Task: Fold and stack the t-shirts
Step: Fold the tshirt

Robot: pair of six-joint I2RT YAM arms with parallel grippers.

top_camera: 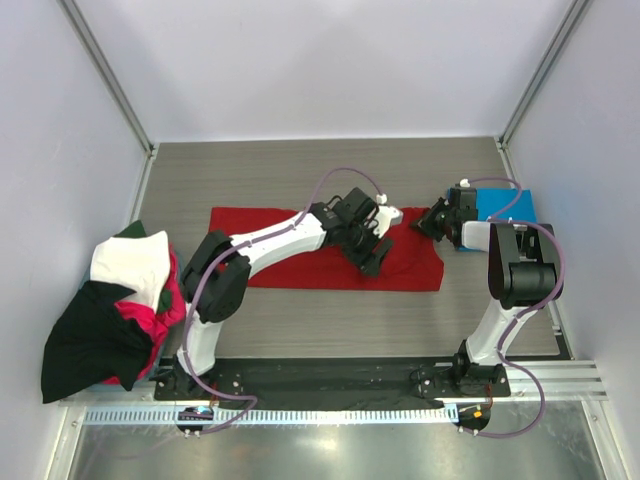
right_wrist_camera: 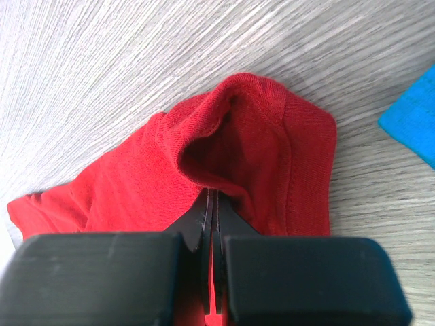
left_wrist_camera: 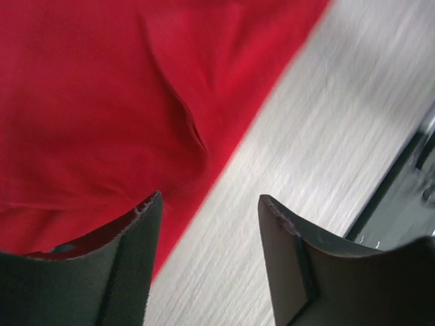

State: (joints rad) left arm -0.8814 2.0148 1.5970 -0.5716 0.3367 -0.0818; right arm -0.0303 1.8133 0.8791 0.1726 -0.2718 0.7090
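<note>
We see the deep red t-shirt [top_camera: 290,255] lying flat as a long strip across the middle of the table [top_camera: 260,175], w/ one shallow crease near its edge; the left gripper [left_wrist_camera: 207,200] hangs over its right end, jaws apart, nothing btwn them. The right gripper [right_wrist_camera: 211,204] is clenched on a bunched fold at the shirt's far right corner, hem arching up above it. The bright blue t-shirt [top_camera: 505,207] sits folded just beside it, and a heap of black, white & magenta shirts [top_camera: 110,300] lies at the table's left edge.
</note>
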